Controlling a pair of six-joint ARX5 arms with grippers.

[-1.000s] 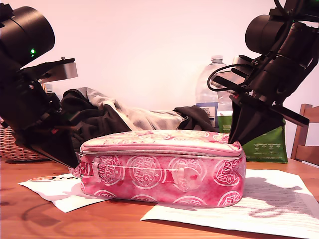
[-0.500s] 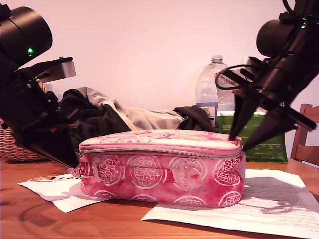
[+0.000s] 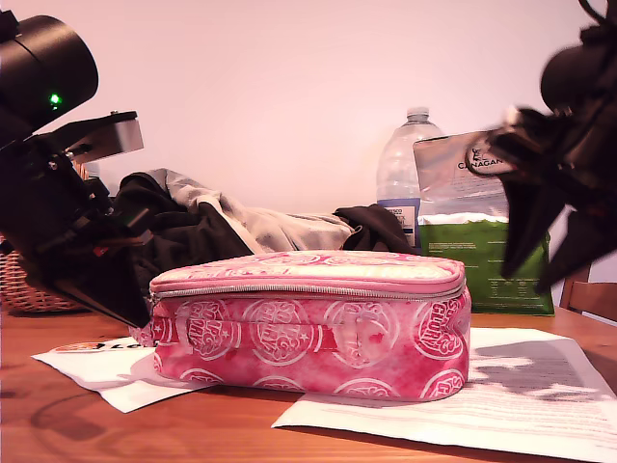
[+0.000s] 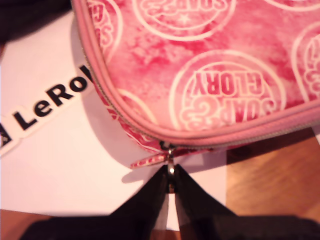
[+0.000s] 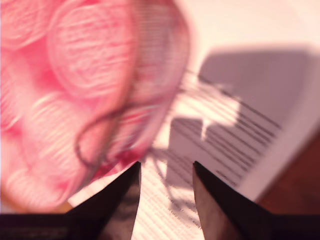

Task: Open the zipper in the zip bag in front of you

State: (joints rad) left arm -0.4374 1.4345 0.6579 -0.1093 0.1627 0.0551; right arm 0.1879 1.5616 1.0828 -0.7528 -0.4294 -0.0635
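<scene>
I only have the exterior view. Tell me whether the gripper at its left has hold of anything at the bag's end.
Observer: Yes. The first wrist view shows my first gripper shut on the zipper pull at the bag's corner.
Operator: Report the other gripper.
Observer: My second gripper is open and holding nothing, with printed paper below it.
Operator: Check the zipper.
Observer: The zipper looks closed along the edge seen there.
</scene>
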